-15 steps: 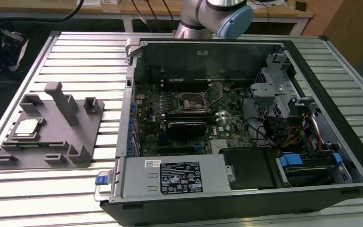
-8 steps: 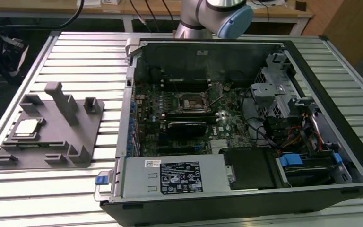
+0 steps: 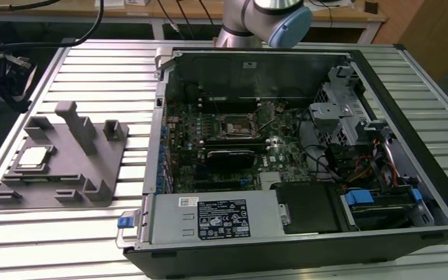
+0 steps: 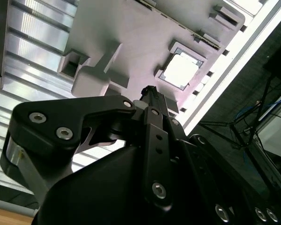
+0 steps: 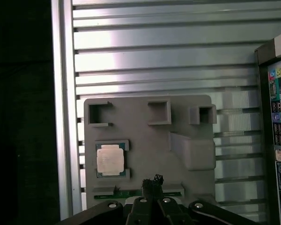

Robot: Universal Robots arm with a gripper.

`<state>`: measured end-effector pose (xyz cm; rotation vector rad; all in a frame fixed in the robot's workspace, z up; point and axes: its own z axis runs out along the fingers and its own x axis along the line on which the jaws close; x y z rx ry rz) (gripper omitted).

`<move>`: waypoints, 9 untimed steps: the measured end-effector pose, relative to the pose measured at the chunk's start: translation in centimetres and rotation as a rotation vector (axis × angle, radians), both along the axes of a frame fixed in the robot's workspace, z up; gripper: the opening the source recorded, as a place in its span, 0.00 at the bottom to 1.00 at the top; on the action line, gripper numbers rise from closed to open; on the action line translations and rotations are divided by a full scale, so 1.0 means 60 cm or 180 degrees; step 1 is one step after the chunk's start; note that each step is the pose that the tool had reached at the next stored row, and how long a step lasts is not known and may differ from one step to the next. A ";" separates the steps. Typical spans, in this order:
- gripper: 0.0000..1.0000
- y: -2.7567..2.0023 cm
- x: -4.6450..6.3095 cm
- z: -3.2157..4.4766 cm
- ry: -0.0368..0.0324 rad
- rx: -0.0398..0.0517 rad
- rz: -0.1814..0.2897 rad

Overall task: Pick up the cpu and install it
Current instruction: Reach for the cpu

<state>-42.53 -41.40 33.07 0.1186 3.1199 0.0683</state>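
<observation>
The cpu [image 3: 33, 157], a small square chip with a shiny silver top, lies flat in a recess of the grey plastic fixture [image 3: 68, 175] at the exterior view's left. Both wrist views show the cpu [image 5: 110, 159] [image 4: 180, 71] from well above. My gripper [image 5: 152, 179] [image 4: 149, 90] hangs high over the fixture [image 5: 150, 136], its dark fingertips pressed together with nothing between them. It is off to one side of the chip and not touching it. The black cpu socket [image 3: 234, 123] sits on the motherboard inside the open computer case [image 3: 154, 175].
The fixture carries several raised blocks and posts [image 3: 74, 119] beside the chip. The open case stands at the exterior view's right of the fixture on the ribbed aluminium table [image 3: 91, 64], with cables and drive cages [image 3: 349, 116] inside. The arm's base [image 3: 244, 26] stands behind the case.
</observation>
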 end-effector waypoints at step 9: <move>0.11 0.0000 -0.012 -0.022 0.0006 0.0000 0.0000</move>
